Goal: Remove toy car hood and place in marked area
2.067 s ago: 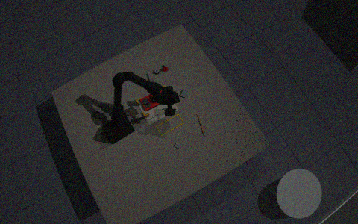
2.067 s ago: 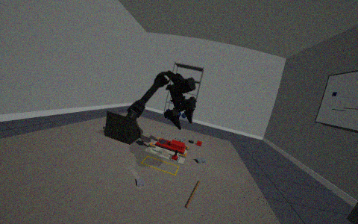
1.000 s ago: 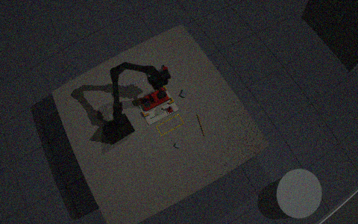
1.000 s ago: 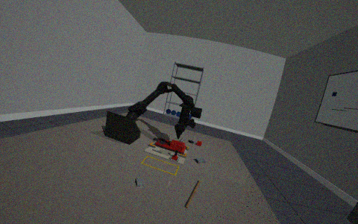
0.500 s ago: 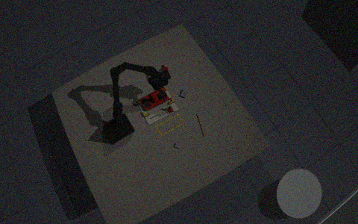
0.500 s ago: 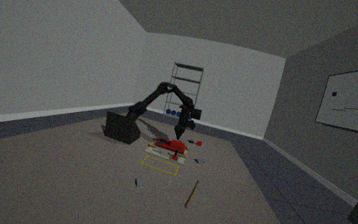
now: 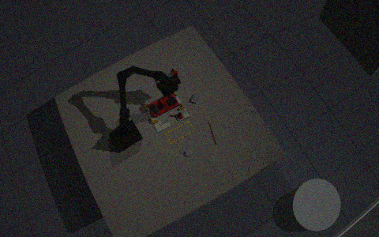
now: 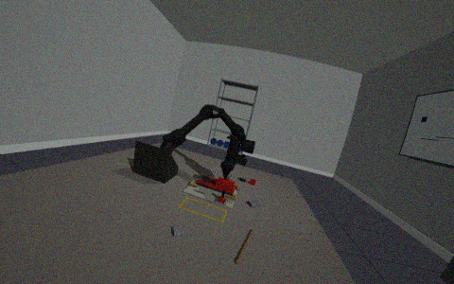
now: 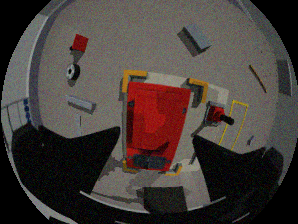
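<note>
The gripper (image 8: 224, 173) hangs just above the toy car (image 8: 216, 184), jaws spread wide and empty, likely lining up to straddle the red hood (image 9: 154, 124), which appears still seated on the car. The yellow-outlined marked area (image 8: 202, 209) lies just beside the car.

Top view — high, far, straight down. Exterior — low, across the surface (image 8: 70, 222), toward the far wall. Wrist — near, downward; all share the toy car (image 9: 154, 125).
</note>
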